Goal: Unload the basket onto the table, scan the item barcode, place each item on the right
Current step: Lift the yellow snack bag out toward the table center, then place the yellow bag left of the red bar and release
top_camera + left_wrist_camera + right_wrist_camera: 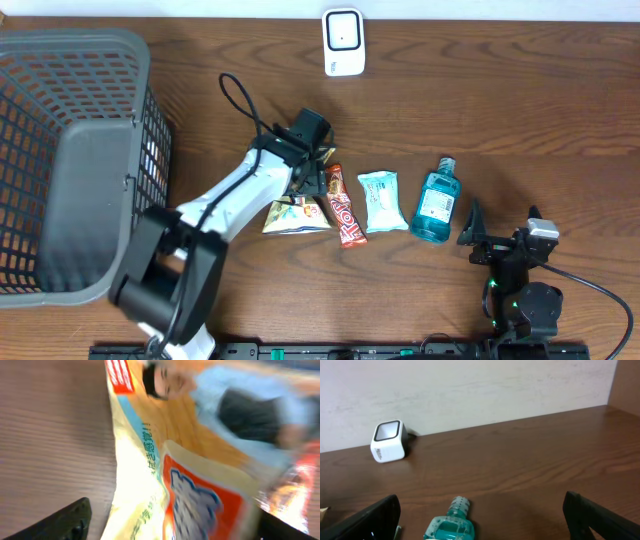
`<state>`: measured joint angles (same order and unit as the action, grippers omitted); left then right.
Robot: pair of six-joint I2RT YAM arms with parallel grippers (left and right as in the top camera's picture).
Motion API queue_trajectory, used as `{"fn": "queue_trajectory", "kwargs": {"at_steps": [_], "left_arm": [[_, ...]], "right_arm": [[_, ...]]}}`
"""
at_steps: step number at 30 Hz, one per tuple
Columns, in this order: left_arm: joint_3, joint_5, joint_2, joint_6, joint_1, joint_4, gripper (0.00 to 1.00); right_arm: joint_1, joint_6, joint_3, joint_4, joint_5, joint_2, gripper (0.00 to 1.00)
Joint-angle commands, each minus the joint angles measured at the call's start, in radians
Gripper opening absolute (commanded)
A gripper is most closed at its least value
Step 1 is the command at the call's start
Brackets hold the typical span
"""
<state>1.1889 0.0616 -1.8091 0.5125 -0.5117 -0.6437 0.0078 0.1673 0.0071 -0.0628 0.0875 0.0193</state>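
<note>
The snack bag point(297, 216) is pictured lying on the desk point(500, 100) beside a chocolate bar point(343, 205), flanked by the left fingers point(65, 522), which are spread wide and released. The right fingers point(375, 515) are likewise parted, empty, near the bottle point(437, 200), well apart from the scanner point(343, 42).

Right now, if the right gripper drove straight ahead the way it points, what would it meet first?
Either the blue bottle or the wall, height is unclear; the bottle is lying low just ahead of the right gripper, a little left of centre; the gripper might pass over it or meet it. Beyond is bare table to the wall.
</note>
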Motion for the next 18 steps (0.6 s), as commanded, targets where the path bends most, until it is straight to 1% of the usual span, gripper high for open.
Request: {"fn": "queue_trajectory", "kwargs": {"at_steps": [1, 3, 4, 5, 6, 7, 9, 10, 11, 15, 18], "left_arm": [[0.030, 0.037, 0.116, -0.032, 0.003, -0.003, 0.93], [0.030, 0.037, 0.170, -0.032, 0.003, -0.003, 0.93], [0.030, 0.036, 0.195, -0.032, 0.002, -0.004, 0.91], [0.030, 0.036, 0.219, -0.032, 0.002, -0.006, 0.77], [0.030, 0.036, 0.243, -0.032, 0.002, -0.007, 0.52], [0.030, 0.036, 0.263, -0.031, 0.002, -0.006, 0.38], [0.030, 0.036, 0.288, -0.019, 0.002, -0.006, 0.15], [0.030, 0.036, 0.294, -0.008, 0.002, -0.006, 0.10], [0.029, 0.037, 0.294, 0.003, 0.002, -0.006, 0.08], [-0.002, 0.036, 0.270, 0.095, 0.003, 0.024, 0.08], [-0.025, 0.028, 0.218, 0.145, 0.003, 0.039, 0.08]], "right_arm": [[0.005, -0.011, -0.002, -0.002, 0.015, 0.000, 0.99], [0.005, -0.011, -0.002, -0.002, 0.015, 0.000, 0.99], [0.005, -0.011, -0.002, -0.002, 0.015, 0.000, 0.99], [0.005, -0.011, -0.002, -0.002, 0.015, 0.000, 0.99], [0.005, -0.011, -0.002, -0.002, 0.015, 0.000, 0.99], [0.005, -0.011, -0.002, -0.002, 0.015, 0.000, 0.99], [0.005, -0.011, -0.002, -0.002, 0.015, 0.000, 0.99], [0.005, -0.011, -0.002, -0.002, 0.015, 0.000, 0.99], [0.005, -0.011, -0.002, -0.002, 0.015, 0.000, 0.99], [0.005, -0.011, -0.002, -0.002, 0.015, 0.000, 0.99], [0.005, -0.011, -0.002, -0.002, 0.015, 0.000, 0.99]]}}
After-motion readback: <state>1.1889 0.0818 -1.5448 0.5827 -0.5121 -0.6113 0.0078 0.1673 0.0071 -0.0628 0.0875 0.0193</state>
